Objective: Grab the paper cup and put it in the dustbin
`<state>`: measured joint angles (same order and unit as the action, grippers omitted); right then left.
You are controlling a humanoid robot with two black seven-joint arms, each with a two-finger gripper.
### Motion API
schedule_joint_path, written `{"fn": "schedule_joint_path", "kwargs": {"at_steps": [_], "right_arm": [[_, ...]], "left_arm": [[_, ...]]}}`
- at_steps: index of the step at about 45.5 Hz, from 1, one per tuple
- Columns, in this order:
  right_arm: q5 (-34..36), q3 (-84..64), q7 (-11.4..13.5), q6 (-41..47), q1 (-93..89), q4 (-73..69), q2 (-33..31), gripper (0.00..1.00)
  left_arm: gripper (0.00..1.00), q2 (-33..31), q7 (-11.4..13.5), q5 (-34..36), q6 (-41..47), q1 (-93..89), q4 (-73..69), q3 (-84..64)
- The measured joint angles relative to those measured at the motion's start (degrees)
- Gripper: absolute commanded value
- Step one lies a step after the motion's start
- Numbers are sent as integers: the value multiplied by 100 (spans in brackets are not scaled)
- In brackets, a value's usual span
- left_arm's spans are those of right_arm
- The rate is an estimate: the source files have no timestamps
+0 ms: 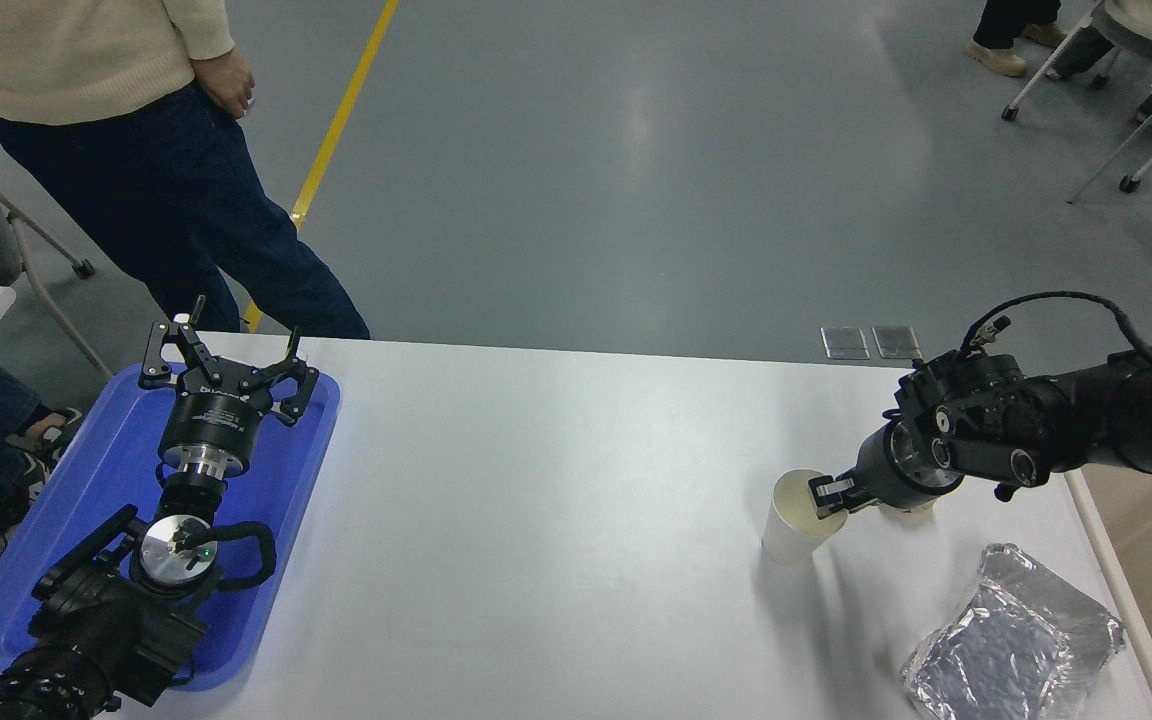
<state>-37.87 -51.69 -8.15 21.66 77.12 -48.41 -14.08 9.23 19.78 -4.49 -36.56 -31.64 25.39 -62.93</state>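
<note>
Right gripper (829,494) is pinching down on the rim of the paper cup (798,520) near the table's (556,520) right edge, so the grab is happening. Next it needs lifting toward the dustbin, which isn't showing. Left gripper (226,365) is sitting spread over the blue tray (86,480).

**Materials and surface finish**

You see a paper cup (798,520) – matt white outside, cream inside. The table (556,520) top is smooth white with a soft sheen. The tray (286,470) is glossy blue plastic. The foil sheet (1011,640) is crinkled, shiny metal. The left gripper (226,360) is matt black above a polished metal collar. The person's sweater (66,50) is cream knit cloth.
</note>
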Motion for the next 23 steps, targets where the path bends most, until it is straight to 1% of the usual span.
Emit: {"fn": "schedule_joint_path", "kwargs": {"at_steps": [12,23], "right_arm": [[-7,-43,-5,25,227,-124,-36,0],[74,-332,-55,118,1098,-798,-377,0]], "left_arm": [[100,0,0,-1,0,0,-1,0],[100,0,0,0,0,0,-1,3]]}}
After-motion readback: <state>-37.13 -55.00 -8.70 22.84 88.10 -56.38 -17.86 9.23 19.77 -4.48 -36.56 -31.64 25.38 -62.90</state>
